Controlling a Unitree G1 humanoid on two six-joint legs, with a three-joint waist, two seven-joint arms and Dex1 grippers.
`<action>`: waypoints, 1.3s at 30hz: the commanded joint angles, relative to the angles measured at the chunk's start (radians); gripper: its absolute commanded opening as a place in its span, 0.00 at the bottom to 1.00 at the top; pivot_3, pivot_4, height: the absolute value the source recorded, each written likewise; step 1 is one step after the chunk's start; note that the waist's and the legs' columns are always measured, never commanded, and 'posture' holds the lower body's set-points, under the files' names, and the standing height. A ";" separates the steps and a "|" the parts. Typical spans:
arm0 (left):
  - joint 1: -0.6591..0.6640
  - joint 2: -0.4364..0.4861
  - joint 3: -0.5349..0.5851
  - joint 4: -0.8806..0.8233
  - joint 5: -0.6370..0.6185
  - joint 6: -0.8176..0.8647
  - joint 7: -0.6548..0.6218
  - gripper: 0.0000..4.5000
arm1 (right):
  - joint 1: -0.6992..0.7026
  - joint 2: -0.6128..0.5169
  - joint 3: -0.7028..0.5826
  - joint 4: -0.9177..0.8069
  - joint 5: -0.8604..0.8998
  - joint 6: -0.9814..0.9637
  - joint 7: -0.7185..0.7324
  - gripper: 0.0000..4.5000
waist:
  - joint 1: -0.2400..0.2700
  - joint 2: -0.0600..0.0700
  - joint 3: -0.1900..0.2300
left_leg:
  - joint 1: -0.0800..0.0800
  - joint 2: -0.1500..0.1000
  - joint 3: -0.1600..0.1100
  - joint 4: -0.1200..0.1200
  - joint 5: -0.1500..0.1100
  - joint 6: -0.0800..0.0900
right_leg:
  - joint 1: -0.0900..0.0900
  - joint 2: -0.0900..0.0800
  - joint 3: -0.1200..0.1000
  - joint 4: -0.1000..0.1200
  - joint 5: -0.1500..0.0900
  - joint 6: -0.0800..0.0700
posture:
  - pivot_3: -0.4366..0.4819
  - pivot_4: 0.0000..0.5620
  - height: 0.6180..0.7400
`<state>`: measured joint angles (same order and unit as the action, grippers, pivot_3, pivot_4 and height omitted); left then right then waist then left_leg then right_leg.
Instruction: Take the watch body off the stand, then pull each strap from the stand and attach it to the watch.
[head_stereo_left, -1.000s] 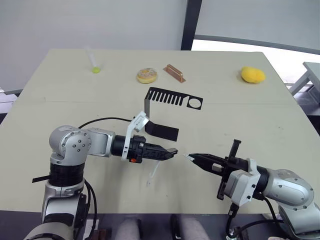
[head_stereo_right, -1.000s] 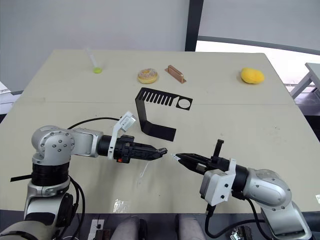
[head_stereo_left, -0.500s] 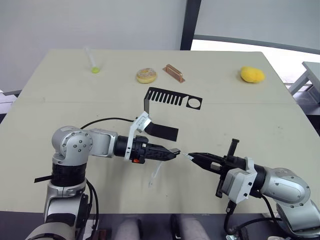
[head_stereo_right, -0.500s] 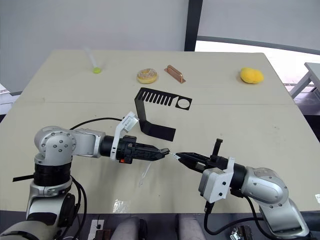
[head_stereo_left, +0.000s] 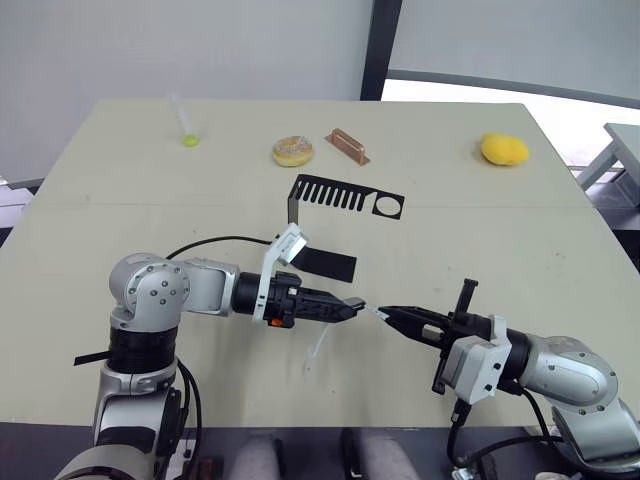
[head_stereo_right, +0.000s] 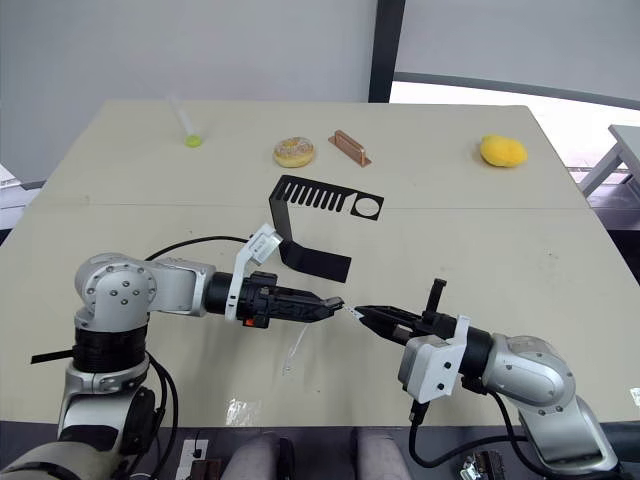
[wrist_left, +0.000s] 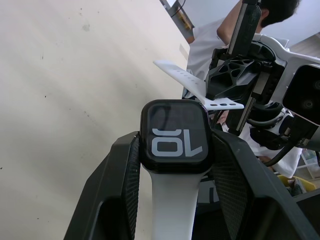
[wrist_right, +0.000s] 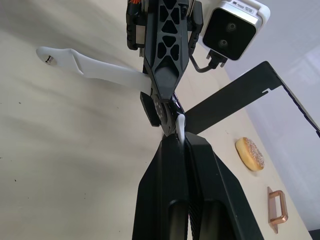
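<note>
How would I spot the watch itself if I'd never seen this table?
Start at the beige table and find the left pincer near its front edge. Clamped at its tip is the watch body, a small black rounded square showing white digits, with one white strap hanging from it, unlike the flat black stand behind.

Both arms are silver-grey metal with rounded joint housings, the left shoulder housing (head_stereo_left: 147, 291) dotted with small dark screws. A white camera block (head_stereo_left: 283, 247) sits on each wrist, and a small orange-red mark shows beside the left one. Black cables loop from the forearms; the left gripper (head_stereo_left: 352, 303) and right gripper (head_stereo_left: 385, 312) have black latticed fingers.
</note>
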<state>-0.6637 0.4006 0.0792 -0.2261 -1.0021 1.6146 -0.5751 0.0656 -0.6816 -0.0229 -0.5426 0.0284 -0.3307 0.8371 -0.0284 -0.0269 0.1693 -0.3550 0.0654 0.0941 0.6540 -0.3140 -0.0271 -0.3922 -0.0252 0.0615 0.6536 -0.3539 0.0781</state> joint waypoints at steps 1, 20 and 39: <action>-0.009 -0.005 0.015 -0.025 -0.026 0.000 -0.001 0.35 | 0.000 0.001 0.000 -0.012 0.012 -0.019 -0.021 0.00 | 0.000 0.000 0.000 | 0.000 0.000 0.000 0.000 0.000 0.000 | 0.000 0.000 0.000 0.000 0.000 0.000 | 0.48 0.27 1.00; 0.010 0.018 -0.001 -0.031 -0.008 -0.013 -0.004 0.35 | 0.000 -0.007 -0.011 0.001 0.020 -0.019 -0.022 0.00 | 0.000 0.000 0.000 | 0.000 0.000 0.000 0.000 0.000 0.000 | 0.000 0.000 0.000 0.000 0.000 0.000 | 0.48 0.27 1.00; 0.010 0.002 -0.006 -0.036 -0.011 -0.018 0.005 0.35 | -0.013 0.001 0.010 0.001 0.019 -0.015 -0.023 0.00 | 0.000 0.000 0.000 | 0.000 0.000 0.000 0.000 0.000 0.000 | 0.000 0.000 0.000 0.000 0.000 0.000 | 0.48 0.27 1.00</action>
<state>-0.6539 0.4062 0.0673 -0.2281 -1.0013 1.6115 -0.5663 0.0551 -0.6833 -0.0072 -0.5157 0.0291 -0.3307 0.8371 -0.0284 -0.0269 0.1693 -0.3549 0.0654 0.0941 0.6540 -0.3139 -0.0273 -0.3921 -0.0253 0.0614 0.6536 -0.3539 0.0781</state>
